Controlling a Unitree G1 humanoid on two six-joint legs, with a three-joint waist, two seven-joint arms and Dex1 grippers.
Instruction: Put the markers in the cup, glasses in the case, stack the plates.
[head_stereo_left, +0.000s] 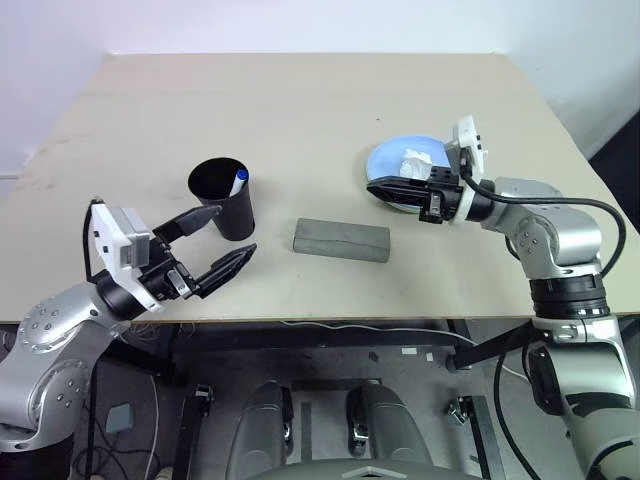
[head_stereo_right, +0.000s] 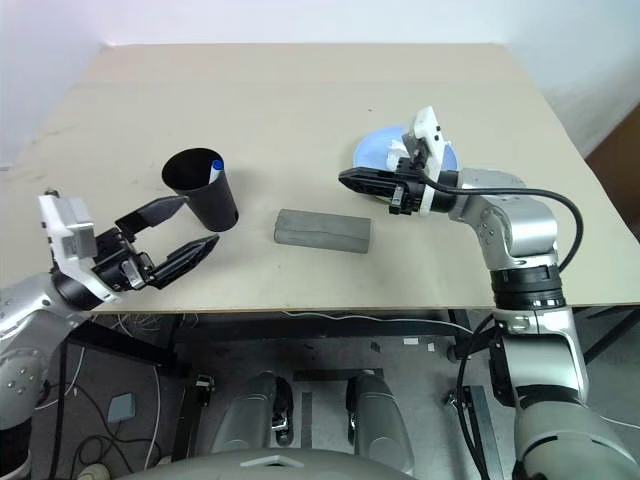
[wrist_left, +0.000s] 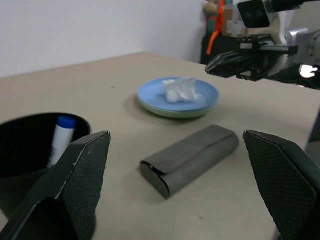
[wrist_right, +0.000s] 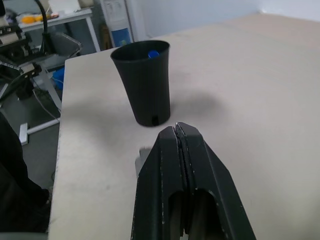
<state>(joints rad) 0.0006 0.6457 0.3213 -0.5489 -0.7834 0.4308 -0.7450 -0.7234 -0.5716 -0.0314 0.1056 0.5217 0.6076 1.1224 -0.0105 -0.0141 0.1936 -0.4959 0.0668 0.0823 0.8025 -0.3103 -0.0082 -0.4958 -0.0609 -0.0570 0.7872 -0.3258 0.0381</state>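
The left gripper (head_stereo_left: 222, 238) gapes wide at the cup's (head_stereo_left: 226, 199) 6 o'clock. The right gripper (head_stereo_left: 374, 186), pinched shut and empty, hangs over the plates (wrist_left: 178, 96) at 3 o'clock of the case (head_stereo_left: 341, 240).

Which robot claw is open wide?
The left gripper, beside the black cup: its two fingers stand far apart. The right gripper, over the plates, is pinched shut.

Beige table (head_stereo_left: 300, 110), matte top, faint seam across the far part. White wall (head_stereo_left: 300, 25) behind it. Grey floor (head_stereo_left: 330, 370) below the near edge, with loose cables (head_stereo_left: 360, 328). Beyond the table's side, a white desk (wrist_right: 55, 17) with clutter and a metal-legged frame (wrist_right: 45, 107).
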